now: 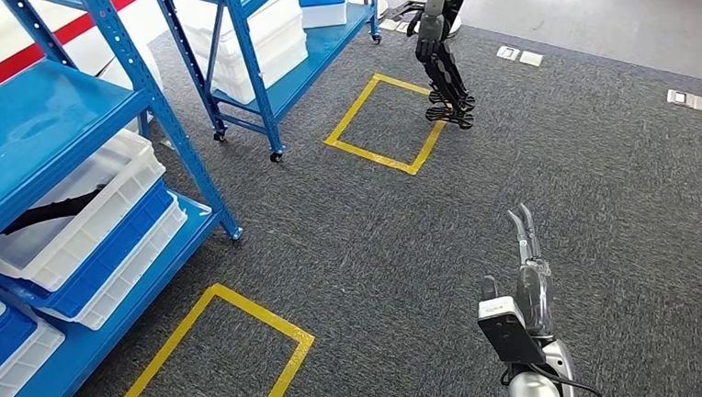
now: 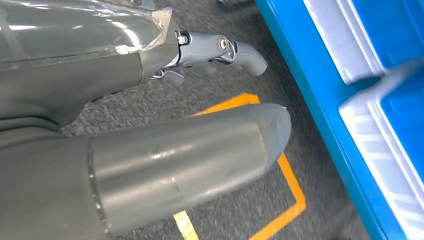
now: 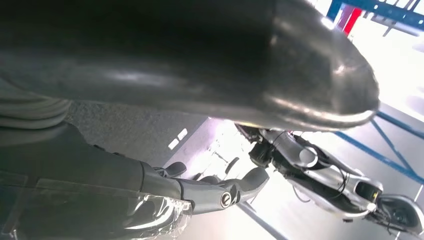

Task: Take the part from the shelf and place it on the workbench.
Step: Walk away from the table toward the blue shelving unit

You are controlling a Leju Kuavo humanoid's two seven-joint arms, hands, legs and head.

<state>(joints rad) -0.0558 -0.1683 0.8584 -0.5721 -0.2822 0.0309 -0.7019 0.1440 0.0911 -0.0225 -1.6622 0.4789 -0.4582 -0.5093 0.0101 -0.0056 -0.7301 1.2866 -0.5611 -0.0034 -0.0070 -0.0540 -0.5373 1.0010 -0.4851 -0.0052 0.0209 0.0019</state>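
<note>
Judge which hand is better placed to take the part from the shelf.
Left hand, probably: the black part lies in a white bin on that side; the right hand hangs over carpet.

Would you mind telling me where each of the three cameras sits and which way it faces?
Head view: high on the body, looking forward and down at grey carpet, blue shelves with white bins, and another robot; the right hand rises from below.
Left wrist view: behind the left hand, facing carpet, yellow floor tape and a blue shelf.
Right wrist view: behind the right hand, facing bright floor and the other robot.
Shared: head and left wrist views both show yellow tape beside blue shelving.
</note>
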